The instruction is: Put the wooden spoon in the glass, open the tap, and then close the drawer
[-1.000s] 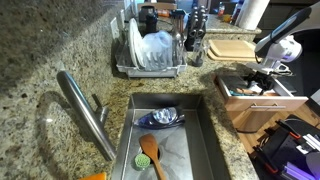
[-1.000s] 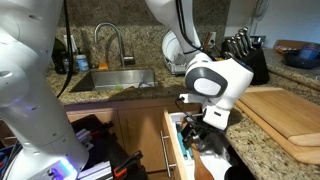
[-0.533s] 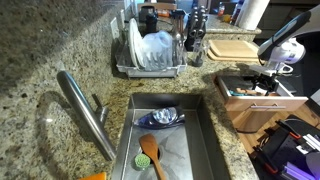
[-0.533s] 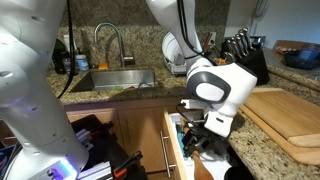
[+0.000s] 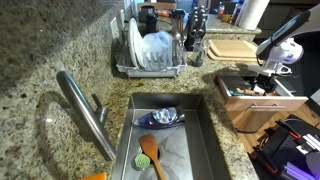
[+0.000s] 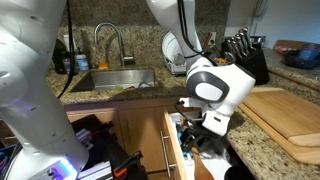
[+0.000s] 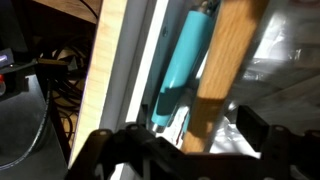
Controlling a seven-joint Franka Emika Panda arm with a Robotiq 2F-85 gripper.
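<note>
- Gripper (image 6: 200,141) is low in the open drawer (image 6: 172,143), fingers spread wide.
- Wrist view: a light wood handle (image 7: 225,70) & a blue-green handle (image 7: 185,60) lie side by side in the drawer. The wood one sits btw the fingers, not pinched.
- Wooden spoon (image 5: 149,150) lies in the sink (image 5: 211,140), well away from the gripper.
- Tap (image 5: 85,115) stands by the sink.

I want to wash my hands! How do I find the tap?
Find the steel sink set in the speckled stone counter. The tap stands beside it, a long brushed-steel tube. Only it is a shiny pipe with a short lever on its side.
</note>
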